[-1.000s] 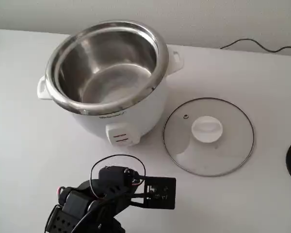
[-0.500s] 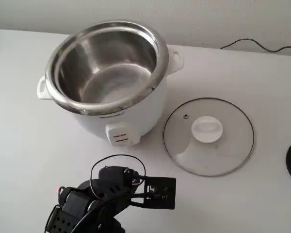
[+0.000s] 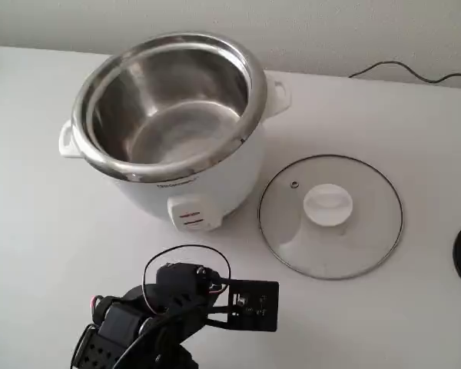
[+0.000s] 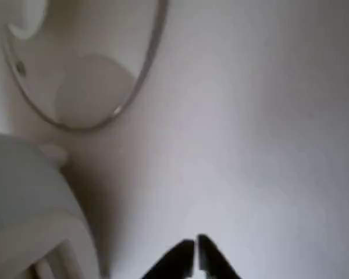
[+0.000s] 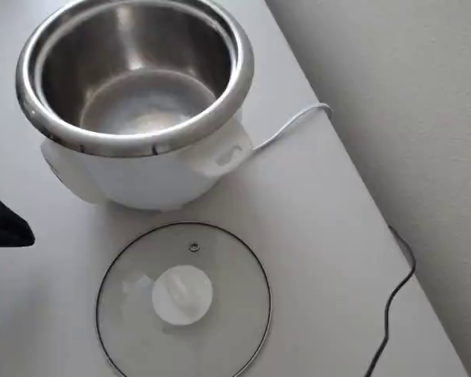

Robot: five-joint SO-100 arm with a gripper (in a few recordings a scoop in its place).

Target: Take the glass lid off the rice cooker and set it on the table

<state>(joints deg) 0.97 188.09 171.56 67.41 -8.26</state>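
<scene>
From the fixed view, the round clear glass lid with its white centre knob (image 3: 330, 216) lies flat on the plain white surface (image 3: 369, 323), just beside the squat white rice cooker with its open steel inner pot (image 3: 169, 123); the job looks done, so the sound course is a clean retreat, clear of lid and cooker. The black arm (image 3: 150, 319) sits folded low at the near edge. In the wrist view, the end effector (image 4: 195, 247) has its black tips pressed together, gripping nothing, above bare surface, the lid's steel rim up-left. Overhead, the lid rests apart from the cooker, knob up.
</scene>
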